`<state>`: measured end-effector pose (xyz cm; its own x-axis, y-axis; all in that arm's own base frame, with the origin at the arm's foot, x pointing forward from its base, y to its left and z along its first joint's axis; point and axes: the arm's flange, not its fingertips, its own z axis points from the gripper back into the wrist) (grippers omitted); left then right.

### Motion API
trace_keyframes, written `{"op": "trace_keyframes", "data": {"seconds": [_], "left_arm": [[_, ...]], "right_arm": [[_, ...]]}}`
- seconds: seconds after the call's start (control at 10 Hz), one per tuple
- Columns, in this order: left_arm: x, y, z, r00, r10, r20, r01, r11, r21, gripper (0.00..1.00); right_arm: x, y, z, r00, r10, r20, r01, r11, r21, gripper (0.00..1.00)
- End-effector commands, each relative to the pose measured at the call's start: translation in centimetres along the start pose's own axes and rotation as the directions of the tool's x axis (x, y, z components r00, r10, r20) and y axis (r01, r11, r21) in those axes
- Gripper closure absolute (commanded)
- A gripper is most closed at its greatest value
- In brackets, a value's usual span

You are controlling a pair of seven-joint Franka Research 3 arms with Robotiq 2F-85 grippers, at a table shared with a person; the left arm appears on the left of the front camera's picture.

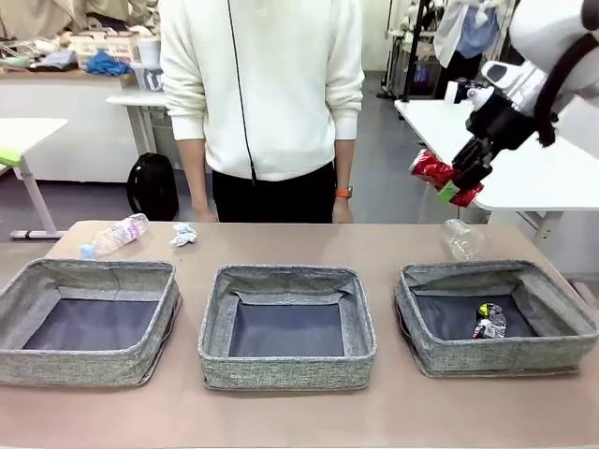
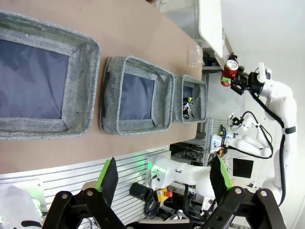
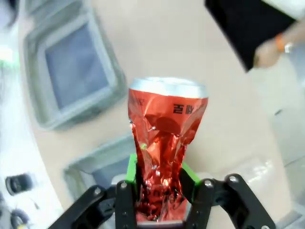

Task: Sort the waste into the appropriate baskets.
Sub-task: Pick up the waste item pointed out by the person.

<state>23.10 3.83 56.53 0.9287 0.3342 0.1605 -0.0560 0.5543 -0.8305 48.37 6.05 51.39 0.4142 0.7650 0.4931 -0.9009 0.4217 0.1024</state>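
Observation:
My right gripper (image 1: 465,181) is shut on a crushed red drink can (image 1: 435,171), held high above the table's right end, over the right basket (image 1: 562,351). In the right wrist view the red can (image 3: 164,124) stands between the green pads (image 3: 131,168). A silver-black can (image 1: 488,321) lies inside the right basket. A clear bottle (image 1: 462,238) lies behind that basket. Another clear bottle (image 1: 114,236) and a white paper wad (image 1: 183,235) lie at the far left. The middle basket (image 1: 288,367) and left basket (image 1: 84,365) hold nothing. My left gripper (image 2: 164,177) stands open off the table's near edge.
A person in a white sweater (image 1: 262,84) stands at the far side, hands down by the table edge. A white table (image 1: 524,159) stands behind my right arm. Bare tabletop runs in front of and behind the baskets.

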Motion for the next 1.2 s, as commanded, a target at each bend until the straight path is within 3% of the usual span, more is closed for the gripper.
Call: {"op": "trace_keyframes", "data": {"seconds": [0.0,0.1,0.3,0.4,0.5,0.6,0.8,1.0,1.1], "left_arm": [[0.1,0.0,0.0,1.000,-0.016,0.002,0.016,1.000,-0.019,0.00],[0.1,0.0,0.0,1.000,-0.016,0.002,0.016,1.000,-0.019,0.00],[0.1,0.0,0.0,1.000,-0.016,0.002,0.016,1.000,-0.019,0.00],[0.1,0.0,0.0,1.000,-0.016,0.002,0.016,1.000,-0.019,0.00],[0.1,0.0,0.0,1.000,-0.016,0.002,0.016,1.000,-0.019,0.00],[0.1,0.0,0.0,1.000,-0.016,0.002,0.016,1.000,-0.019,0.00],[0.1,0.0,0.0,1.000,-0.016,0.002,0.016,1.000,-0.019,0.00],[0.1,0.0,0.0,1.000,-0.016,0.002,0.016,1.000,-0.019,0.00],[0.1,0.0,0.0,1.000,-0.016,0.002,0.016,1.000,-0.019,0.00]], "right_arm": [[1.3,3.0,-5.7,0.992,-0.115,0.043,0.120,0.984,-0.132,1.00],[0.0,0.0,0.0,1.000,0.000,0.000,0.000,1.000,0.000,1.00],[0.0,0.0,0.0,1.000,0.000,0.000,0.000,1.000,0.000,1.00],[0.1,1.7,-1.8,0.998,-0.065,0.022,0.065,0.998,-0.020,0.66],[0.2,1.1,-3.7,0.967,-0.239,0.083,0.239,0.971,0.016,0.66],[2.6,2.6,-3.3,0.951,-0.302,0.064,0.303,0.953,-0.004,0.66],[7.9,7.8,-0.6,0.931,-0.365,0.020,0.365,0.926,-0.095,0.66],[11.9,13.0,0.2,0.873,-0.471,-0.129,0.446,0.876,-0.184,0.66],[13.4,15.1,0.0,0.846,-0.515,-0.135,0.475,0.845,-0.246,0.66]]}}
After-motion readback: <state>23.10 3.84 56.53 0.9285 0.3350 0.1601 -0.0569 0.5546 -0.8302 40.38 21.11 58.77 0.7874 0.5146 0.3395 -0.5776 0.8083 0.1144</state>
